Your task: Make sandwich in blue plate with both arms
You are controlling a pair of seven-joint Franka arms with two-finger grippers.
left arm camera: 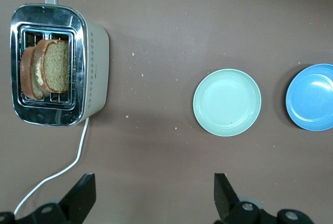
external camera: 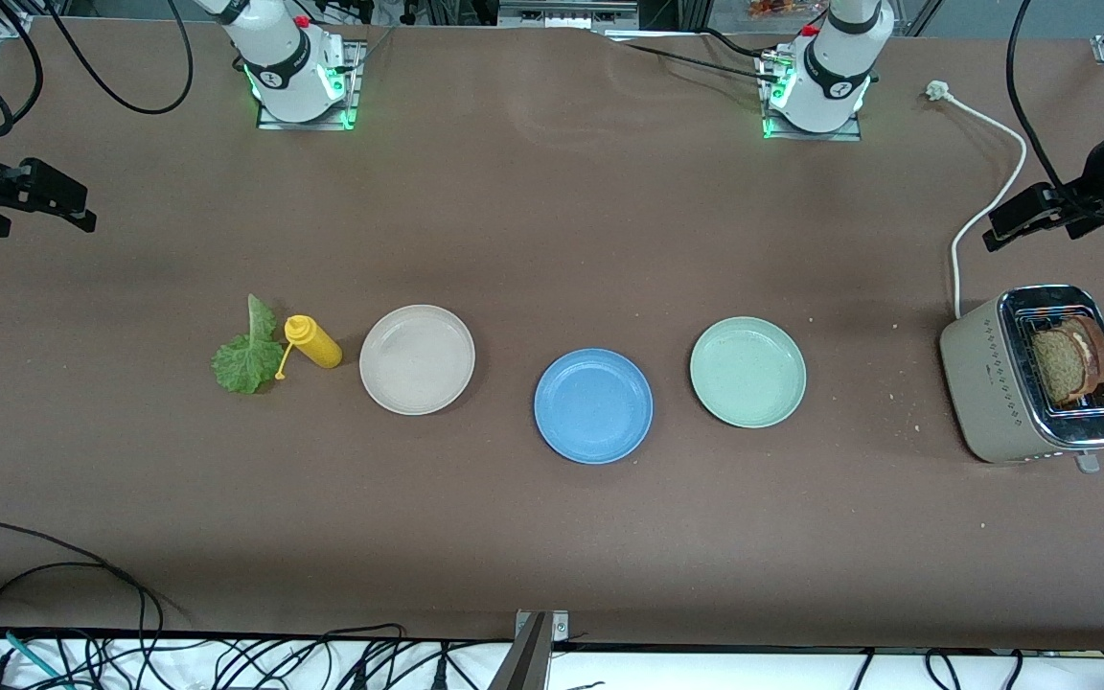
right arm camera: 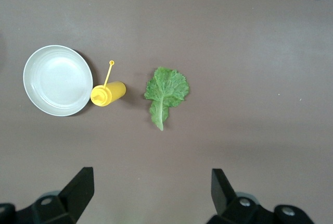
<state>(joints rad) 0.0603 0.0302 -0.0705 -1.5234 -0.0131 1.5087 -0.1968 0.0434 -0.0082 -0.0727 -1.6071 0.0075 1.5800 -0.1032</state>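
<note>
Task unstarted. Blue plate (external camera: 593, 405) bare at surface centre, between beige plate (external camera: 417, 359) and green plate (external camera: 747, 372). Bread slices (external camera: 1072, 360) in toaster (external camera: 993, 383); lettuce leaf (external camera: 247, 356) beside yellow bottle (external camera: 313, 342). Left tool (left arm camera: 153, 195), right tool (right arm camera: 151, 193): fingers apart, empty, waiting above surface ends.

Three plates (external camera: 417, 359) (one blue), two bread slices (external camera: 1069, 359), one lettuce leaf (external camera: 247, 359), bottle (external camera: 313, 342), toaster (external camera: 988, 388).

A robotics lab: two arm bases (external camera: 301, 72) bolted to a brown table (external camera: 552, 537), loose cables (external camera: 82, 652) along its edge.
</note>
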